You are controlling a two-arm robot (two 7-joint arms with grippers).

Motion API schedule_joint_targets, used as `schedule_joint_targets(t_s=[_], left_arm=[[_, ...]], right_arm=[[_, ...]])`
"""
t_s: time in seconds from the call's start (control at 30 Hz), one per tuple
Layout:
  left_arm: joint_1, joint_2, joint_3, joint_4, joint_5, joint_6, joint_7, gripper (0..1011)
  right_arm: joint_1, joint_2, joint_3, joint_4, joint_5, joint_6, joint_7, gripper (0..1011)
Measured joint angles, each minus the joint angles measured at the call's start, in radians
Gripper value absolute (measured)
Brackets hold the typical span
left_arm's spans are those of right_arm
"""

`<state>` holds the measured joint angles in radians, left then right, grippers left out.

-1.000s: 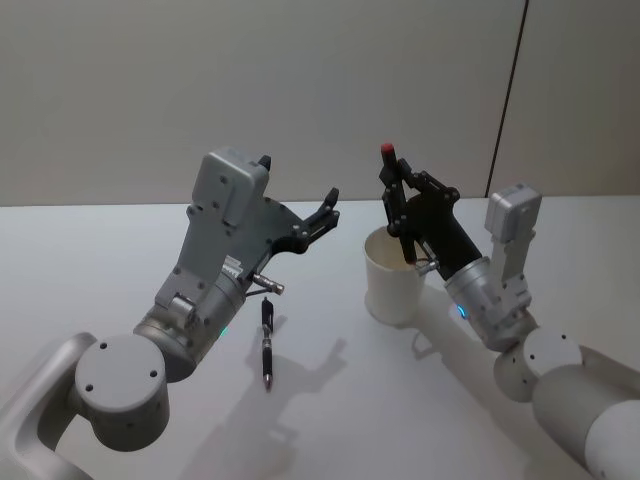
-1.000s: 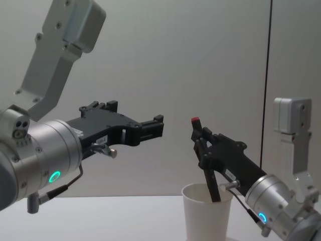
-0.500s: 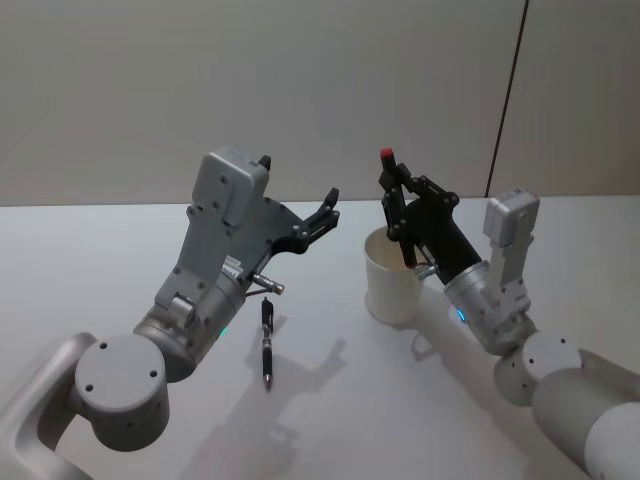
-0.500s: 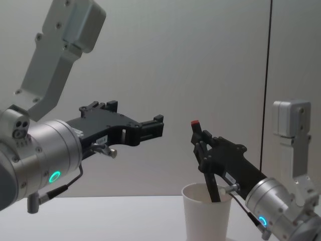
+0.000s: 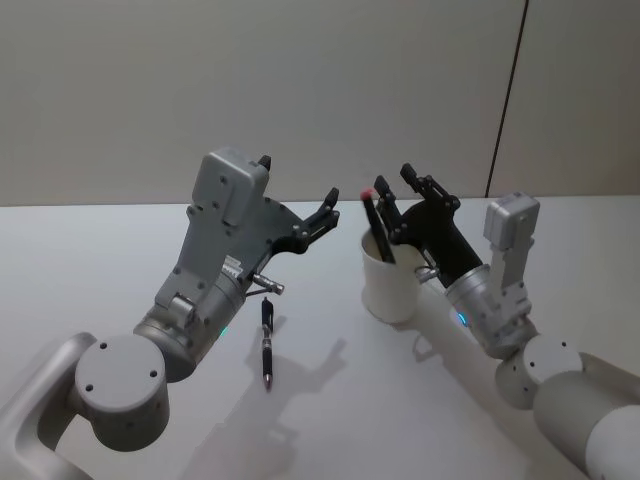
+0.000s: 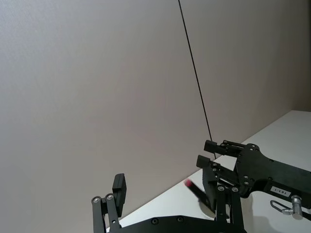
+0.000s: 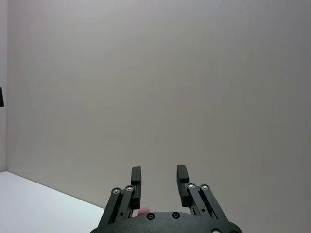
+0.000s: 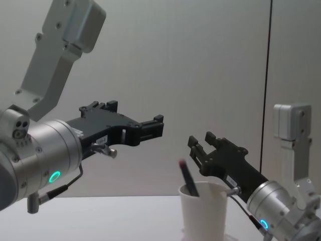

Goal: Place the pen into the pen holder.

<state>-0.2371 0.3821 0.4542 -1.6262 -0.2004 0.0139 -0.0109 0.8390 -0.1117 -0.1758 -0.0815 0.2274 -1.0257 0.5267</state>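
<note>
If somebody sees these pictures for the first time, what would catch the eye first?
A red-capped pen leans inside the white paper cup, with the right gripper open just above its rim. A second dark pen lies on the white table, below the raised, open left gripper.

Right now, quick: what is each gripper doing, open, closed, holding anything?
Left gripper: open, empty, raised above the table.
Right gripper: open, empty, above the pen holder; the red-tipped pen stands in it.
</note>
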Motion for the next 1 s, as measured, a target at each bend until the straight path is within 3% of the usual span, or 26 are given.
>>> schedule_joint_targets(t_s=[0.1, 0.63, 0.83, 1.0], left_arm=[[0.000, 0.000, 0.000, 0.000, 0.000, 0.000, 0.000, 1003], [0.000, 0.000, 0.000, 0.000, 0.000, 0.000, 0.000, 1003], [0.000, 0.000, 0.000, 0.000, 0.000, 0.000, 0.000, 1003], [0.000, 0.000, 0.000, 0.000, 0.000, 0.000, 0.000, 1003]], right_arm=[[-0.001, 0.001, 0.001, 0.000, -0.002, 0.000, -0.001, 465], [-0.007, 0.009, 0.020, -0.002, -0.009, 0.000, 0.006, 972], [-0.008, 0.014, 0.033, -0.014, -0.007, 0.009, 0.016, 1001], [-0.023, 0.023, 0.045, -0.056, -0.005, 0.053, 0.022, 1001]])
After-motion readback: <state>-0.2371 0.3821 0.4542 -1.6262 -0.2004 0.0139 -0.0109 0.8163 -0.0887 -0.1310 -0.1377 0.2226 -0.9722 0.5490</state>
